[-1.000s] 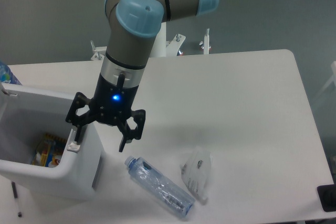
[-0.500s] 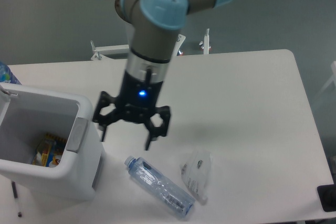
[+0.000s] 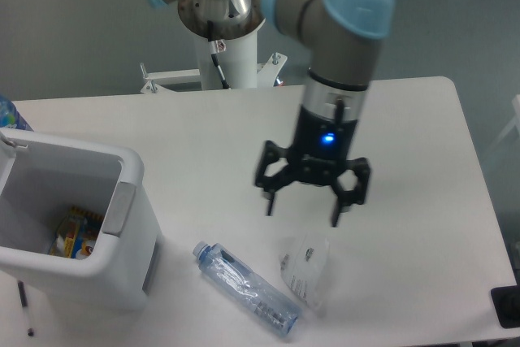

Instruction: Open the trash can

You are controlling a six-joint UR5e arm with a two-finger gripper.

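Note:
The trash can (image 3: 122,270) stands at the table's left front, a large white boxy bin with its top open. Its inside shows, with colourful packaging at the bottom. A grey tab (image 3: 119,209) sits on its right rim. My gripper (image 3: 301,211) hangs open over the middle of the table, well to the right of the bin and apart from it. Nothing is between its fingers. It is well above a crumpled clear wrapper.
A clear plastic bottle (image 3: 246,288) lies on its side near the front edge, right of the bin. A crumpled clear plastic piece (image 3: 305,271) lies beside it. A blue-capped bottle (image 3: 11,115) peeks in at the far left. A dark object (image 3: 508,307) sits at the right front corner.
My gripper has left the bin's right rim and swung right across the table to above the crumpled plastic. It stays open. The bin stands open in all frames.

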